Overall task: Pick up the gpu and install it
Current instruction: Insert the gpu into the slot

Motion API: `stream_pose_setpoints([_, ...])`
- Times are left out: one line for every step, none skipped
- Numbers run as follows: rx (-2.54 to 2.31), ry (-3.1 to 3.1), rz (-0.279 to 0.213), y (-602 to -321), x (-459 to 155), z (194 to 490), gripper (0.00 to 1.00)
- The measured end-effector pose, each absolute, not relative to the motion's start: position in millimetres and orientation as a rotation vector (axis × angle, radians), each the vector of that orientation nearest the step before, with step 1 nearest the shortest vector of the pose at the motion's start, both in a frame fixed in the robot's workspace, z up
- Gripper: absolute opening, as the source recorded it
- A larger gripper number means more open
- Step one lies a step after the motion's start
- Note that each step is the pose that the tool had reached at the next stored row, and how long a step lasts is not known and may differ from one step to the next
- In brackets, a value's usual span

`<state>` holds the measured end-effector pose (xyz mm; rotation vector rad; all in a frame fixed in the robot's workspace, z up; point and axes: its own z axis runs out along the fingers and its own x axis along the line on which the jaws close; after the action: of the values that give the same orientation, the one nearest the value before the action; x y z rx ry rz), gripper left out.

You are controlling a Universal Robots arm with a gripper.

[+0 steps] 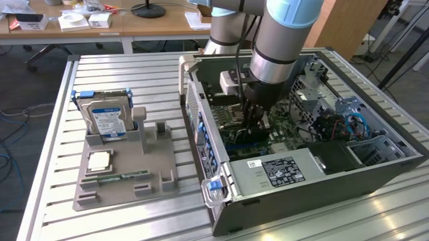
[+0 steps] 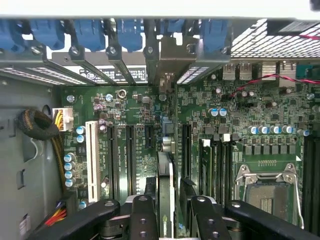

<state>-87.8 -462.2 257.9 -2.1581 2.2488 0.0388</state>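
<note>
Five slot brackets (image 2: 107, 55) flank gpu (image 2: 166, 170).

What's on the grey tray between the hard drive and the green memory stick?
A square silver chip lies between the hard drive and the memory stick, in the exterior view.

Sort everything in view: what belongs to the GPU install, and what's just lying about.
Job in hand:
- gpu, edge-on over the motherboard slots
- gripper, astride it
- open computer case

Lying about:
- hard drive, CPU and RAM stick on the grey holder
- white boxes on the desk behind
</note>
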Motion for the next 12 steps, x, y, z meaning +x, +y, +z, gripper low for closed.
stream_pose_setpoints([-2.158, 2.248, 0.038, -462.2, -87.7, 261.2, 0.33])
stream_pose_setpoints([-2.158, 2.248, 0.038, -462.2, -87.7, 264.9, 0.33])
stream_pose_setpoints([-2.158, 2.248, 0.038, -462.2, -87.8, 269.1, 0.33])
stream_pose_setpoints([-2.157, 2.248, 0.037, -462.2, -87.8, 272.9, 0.33])
stream_pose_setpoints([-2.157, 2.248, 0.037, -462.2, -87.8, 276.8, 0.33])
stream_pose_setpoints([-2.157, 2.248, 0.036, -462.2, -87.8, 280.8, 0.33])
stream_pose_setpoints([-2.157, 2.247, 0.036, -462.2, -87.8, 284.8, 0.33])
stream_pose_setpoints([-2.157, 2.247, 0.036, -462.2, -87.8, 288.9, 0.33])
stream_pose_setpoints([-2.156, 2.247, 0.035, -462.2, -87.8, 293.1, 0.33])
stream_pose_setpoints([-2.156, 2.247, 0.035, -462.2, -87.8, 297.3, 0.33])
stream_pose_setpoints([-2.156, 2.247, 0.035, -462.2, -87.8, 302.1, 0.33])
stream_pose_setpoints([-2.156, 2.247, 0.035, -462.2, -87.8, 306.1, 0.33])
